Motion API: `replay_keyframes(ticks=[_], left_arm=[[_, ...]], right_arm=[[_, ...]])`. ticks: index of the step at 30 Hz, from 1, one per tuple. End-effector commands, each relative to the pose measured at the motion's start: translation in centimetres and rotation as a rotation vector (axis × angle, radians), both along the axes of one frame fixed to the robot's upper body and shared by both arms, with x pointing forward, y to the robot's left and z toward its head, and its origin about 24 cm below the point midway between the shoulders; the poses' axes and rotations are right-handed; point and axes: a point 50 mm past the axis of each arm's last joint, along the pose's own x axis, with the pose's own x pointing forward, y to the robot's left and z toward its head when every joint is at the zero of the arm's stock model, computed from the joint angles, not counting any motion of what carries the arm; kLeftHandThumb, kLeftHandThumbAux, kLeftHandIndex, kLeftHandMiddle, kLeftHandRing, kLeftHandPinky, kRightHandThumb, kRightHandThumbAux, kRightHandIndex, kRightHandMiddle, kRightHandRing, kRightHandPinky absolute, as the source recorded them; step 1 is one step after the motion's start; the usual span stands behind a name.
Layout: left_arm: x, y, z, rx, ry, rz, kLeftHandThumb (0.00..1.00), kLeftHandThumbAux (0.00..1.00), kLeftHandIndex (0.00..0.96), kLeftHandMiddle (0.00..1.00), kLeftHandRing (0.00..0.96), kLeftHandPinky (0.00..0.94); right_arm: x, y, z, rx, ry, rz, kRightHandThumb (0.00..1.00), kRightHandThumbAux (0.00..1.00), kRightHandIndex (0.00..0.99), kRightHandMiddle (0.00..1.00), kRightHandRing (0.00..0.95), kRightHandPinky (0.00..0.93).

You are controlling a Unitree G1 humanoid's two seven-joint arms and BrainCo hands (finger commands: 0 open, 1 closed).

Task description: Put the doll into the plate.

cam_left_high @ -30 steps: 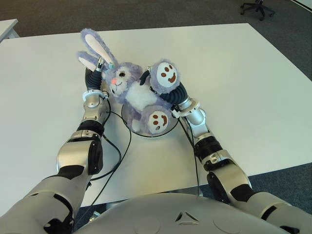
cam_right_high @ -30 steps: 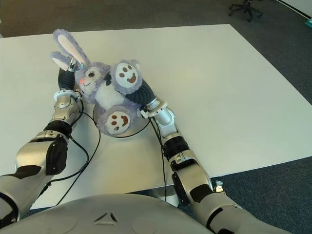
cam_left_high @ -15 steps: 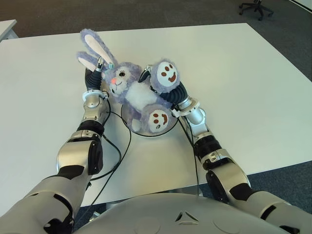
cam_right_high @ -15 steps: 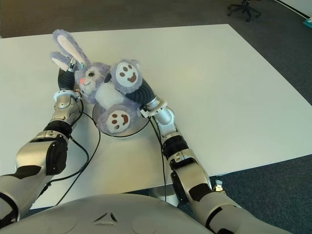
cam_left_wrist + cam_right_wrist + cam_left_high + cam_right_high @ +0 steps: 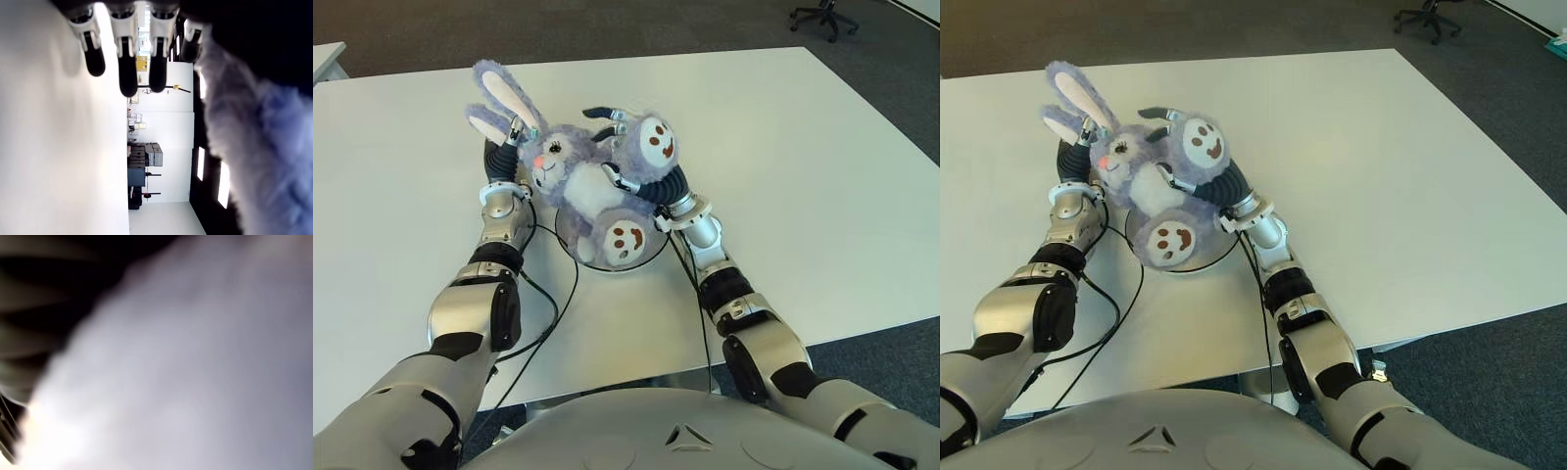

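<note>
Lying across the plate (image 5: 651,257) at centre left of the frame, the plush bunny doll (image 5: 585,186) has its white belly up, head and long ears toward the upper left, spilling past the plate rim onto the white tabletop (image 5: 803,166). One smiley-face foot (image 5: 625,238) sits over the near part of the plate; the other foot (image 5: 656,140) is raised at the upper right of the doll. The plate is mostly covered by the doll, only its near rim showing.

Right hand (image 5: 625,157) is at the doll's right side, under the raised foot, fingers (image 5: 600,112) spread and uncurled, reaching over the doll's upper body; one finger lies across the belly. Whether they press the fur or only touch it, cannot tell. Right wrist view is filled with pale fur, nothing else readable.

Left hand (image 5: 504,152) is at the doll's left, just beside the head and behind the ears. Left wrist view shows its fingers (image 5: 126,54) straight and side by side over the tabletop, holding nothing, with purple fur close beside them.

Black cables (image 5: 548,294) run along the tabletop beside the left forearm. An office chair (image 5: 822,15) stands on the floor at the upper right of the frame.
</note>
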Motion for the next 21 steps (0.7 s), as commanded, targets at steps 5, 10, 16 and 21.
replay_keyframes(ticks=[5,10,16,21], left_arm=[[-2.75,-0.58,-4.52,-0.059,0.189,0.017,0.0,0.423,0.105,0.243,0.284,0.347],[-2.75,-0.53,-4.54,-0.062,0.19,0.007,0.0,0.41,0.099,0.248,0.271,0.243],[-2.73,-0.45,-4.54,-0.056,0.198,0.007,0.0,0.404,0.102,0.252,0.266,0.236],[-2.7,-0.43,-4.53,-0.055,0.202,0.009,0.0,0.41,0.109,0.259,0.292,0.321]], right_arm=[[-0.47,-0.28,-2.54,-0.032,0.088,-0.039,0.183,0.491,0.0,0.0,0.0,0.0],[-0.42,-0.25,-2.39,-0.013,0.088,-0.048,0.184,0.426,0.0,0.0,0.0,0.0],[-0.35,-0.23,-2.28,0.004,0.089,-0.055,0.19,0.393,0.0,0.0,0.0,0.0],[-0.34,-0.26,-2.25,0.016,0.091,-0.056,0.198,0.375,0.0,0.0,0.0,0.0]])
